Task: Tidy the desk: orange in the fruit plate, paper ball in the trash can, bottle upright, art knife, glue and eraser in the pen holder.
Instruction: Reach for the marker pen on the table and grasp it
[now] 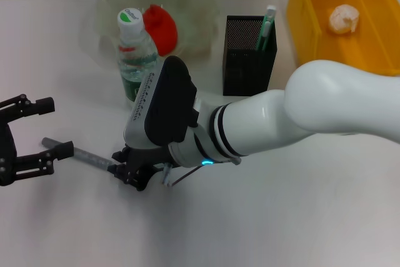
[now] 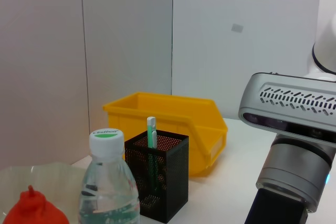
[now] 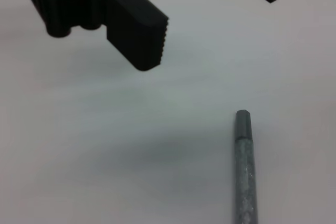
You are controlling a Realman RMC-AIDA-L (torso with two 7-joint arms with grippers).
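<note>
Head view, white desk [image 1: 300, 217] (matte), grey wall [image 2: 126, 40]

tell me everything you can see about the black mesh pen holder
The pen holder is a tall square cup of black perforated metal mesh, standing upright on the white table. It sits between the fruit plate and the yellow trash can, apart from both. A green-and-white stick leans in it, poking above the rim. The left wrist view shows a faint pale item at the bottom.

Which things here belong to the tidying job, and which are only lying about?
Job: orange, plate, paper ball, trash can, bottle, pen holder, green stick inside it, grey stick between open left gripper and closing right gripper.
Lying about: none seen.
</note>
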